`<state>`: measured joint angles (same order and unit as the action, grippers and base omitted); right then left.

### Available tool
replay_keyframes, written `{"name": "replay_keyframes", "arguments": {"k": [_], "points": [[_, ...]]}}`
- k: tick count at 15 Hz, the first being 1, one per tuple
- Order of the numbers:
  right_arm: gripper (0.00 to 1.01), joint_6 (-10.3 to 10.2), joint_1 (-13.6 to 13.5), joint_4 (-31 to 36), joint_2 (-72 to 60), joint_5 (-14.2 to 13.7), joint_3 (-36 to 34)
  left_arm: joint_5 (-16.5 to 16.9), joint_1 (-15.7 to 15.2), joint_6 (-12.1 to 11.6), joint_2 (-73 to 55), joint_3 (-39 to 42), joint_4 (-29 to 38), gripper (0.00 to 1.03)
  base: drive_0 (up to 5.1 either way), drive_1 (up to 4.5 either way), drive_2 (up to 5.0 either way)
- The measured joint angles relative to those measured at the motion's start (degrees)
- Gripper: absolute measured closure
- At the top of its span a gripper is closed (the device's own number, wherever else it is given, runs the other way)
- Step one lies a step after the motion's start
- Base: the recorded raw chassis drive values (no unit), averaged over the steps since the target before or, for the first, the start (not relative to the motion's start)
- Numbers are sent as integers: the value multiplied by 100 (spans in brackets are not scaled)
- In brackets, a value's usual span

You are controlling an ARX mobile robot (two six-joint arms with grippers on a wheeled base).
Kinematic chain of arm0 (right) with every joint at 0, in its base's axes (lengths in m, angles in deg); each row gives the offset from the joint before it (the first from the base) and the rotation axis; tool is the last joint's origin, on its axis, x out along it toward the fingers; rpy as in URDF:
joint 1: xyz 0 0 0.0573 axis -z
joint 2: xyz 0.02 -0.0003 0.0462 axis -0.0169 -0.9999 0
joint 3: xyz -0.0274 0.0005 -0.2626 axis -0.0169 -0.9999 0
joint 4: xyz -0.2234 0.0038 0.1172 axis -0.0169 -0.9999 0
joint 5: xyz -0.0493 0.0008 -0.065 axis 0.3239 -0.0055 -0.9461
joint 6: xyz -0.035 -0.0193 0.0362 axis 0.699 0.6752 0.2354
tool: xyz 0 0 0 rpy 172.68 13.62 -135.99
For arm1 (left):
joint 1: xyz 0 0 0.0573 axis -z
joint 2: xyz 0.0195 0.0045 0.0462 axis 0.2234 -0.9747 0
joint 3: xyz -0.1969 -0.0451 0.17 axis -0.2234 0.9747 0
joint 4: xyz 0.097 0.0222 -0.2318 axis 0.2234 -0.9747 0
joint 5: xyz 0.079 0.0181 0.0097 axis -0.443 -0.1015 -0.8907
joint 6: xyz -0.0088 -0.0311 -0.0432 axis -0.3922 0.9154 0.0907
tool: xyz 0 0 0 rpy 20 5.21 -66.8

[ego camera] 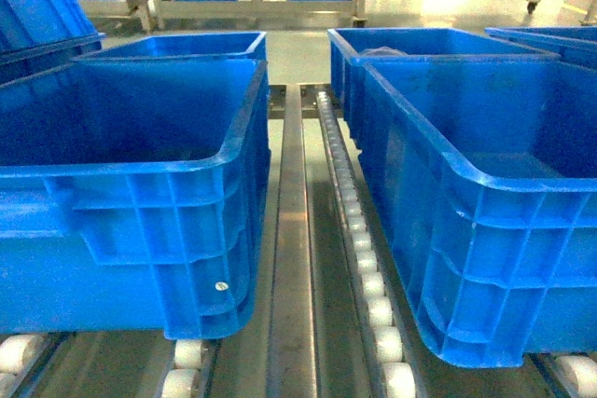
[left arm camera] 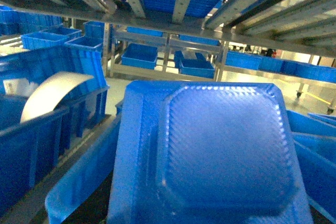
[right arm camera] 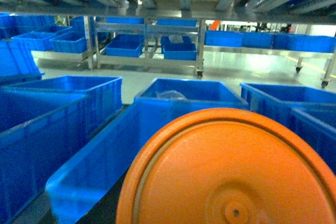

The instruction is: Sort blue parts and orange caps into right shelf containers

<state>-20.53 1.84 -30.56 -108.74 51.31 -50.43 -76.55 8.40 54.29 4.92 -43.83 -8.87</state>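
Bright-blue, deep, rectangular plastic crates with ribbed walls and thick rims, two in the foreground of the head view: left crate (ego camera: 140, 230) and right crate (ego camera: 485, 249), parted by a steel channel (ego camera: 291, 258) and a track of white plastic rollers (ego camera: 368, 267) of the shelf lane. Behind each, a second crate of the same kind, rear left crate (ego camera: 173, 46) and rear right crate (ego camera: 420, 44), the latter holding something pale and crumpled, too dim to name. Neither hand seen from the head camera. Close under the left wrist camera, filling the lower middle of that view: a blue moulded plastic part (left arm camera: 210, 156), flat and tray-like with a raised rounded-square panel and a finely textured face, tilted away over a crate rim (left arm camera: 79, 187); left hand most likely clamped on it. At the left of that view, a white curved sheet (left arm camera: 52, 95) standing out of a smaller blue bin (left arm camera: 58, 72). Close under the right wrist camera: a large round orange plastic cap (right arm camera: 231, 171) with a raised rim and a small centre boss, hanging above the near edge of a blue crate (right arm camera: 105, 161); right hand likewise most likely clamped on the cap. Beyond, polished floor and metal racks (right arm camera: 152, 51) carrying further blue bins.
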Motion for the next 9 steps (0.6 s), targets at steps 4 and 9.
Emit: {"name": "replay_keyframes", "arguments": {"k": [4,9], "points": [[58,46,-409,1360,-5025,-299,2857,79,164,-9,-4621,-3244,483,61,0,0,0],[39,-22,-748,1150,-7176,-925,4360,-4,243,428,-5788,-4623,79,44,0,0,0]]}}
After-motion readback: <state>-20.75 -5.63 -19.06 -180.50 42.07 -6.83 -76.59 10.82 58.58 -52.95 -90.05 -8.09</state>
